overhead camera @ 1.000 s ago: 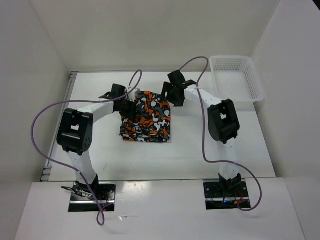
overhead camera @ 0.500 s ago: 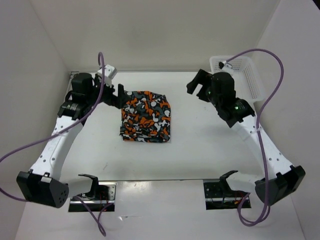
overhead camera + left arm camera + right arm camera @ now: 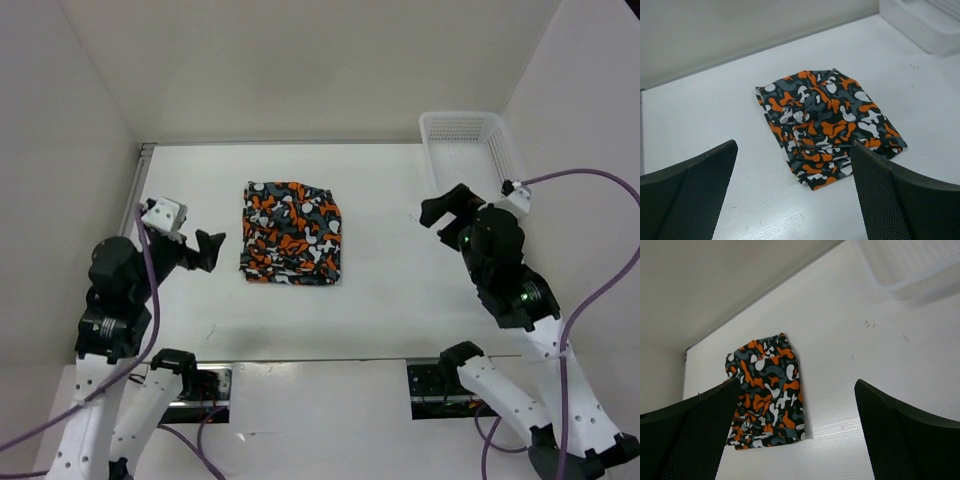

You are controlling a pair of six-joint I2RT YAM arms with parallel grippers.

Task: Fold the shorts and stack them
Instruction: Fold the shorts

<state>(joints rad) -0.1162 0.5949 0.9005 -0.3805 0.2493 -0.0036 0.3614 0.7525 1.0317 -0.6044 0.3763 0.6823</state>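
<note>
Arms held high, off the folded shorts (image 3: pixel 292 232): left gripper (image 3: pixel 211 250) at nine o'clock, right gripper (image 3: pixel 438 208) at three, both with jaws apart, empty.

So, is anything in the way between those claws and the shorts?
Nothing visible. Only bare table lies between the shorts and the left gripper or the right gripper; the basket sits aside, far right.

White links and chunky black joints on the left arm (image 3: pixel 118 280) and right arm (image 3: pixel 500 250), a purple cable (image 3: pixel 590 178) off each, plus black mesh-textured fingers (image 3: pixel 695 195).
</note>
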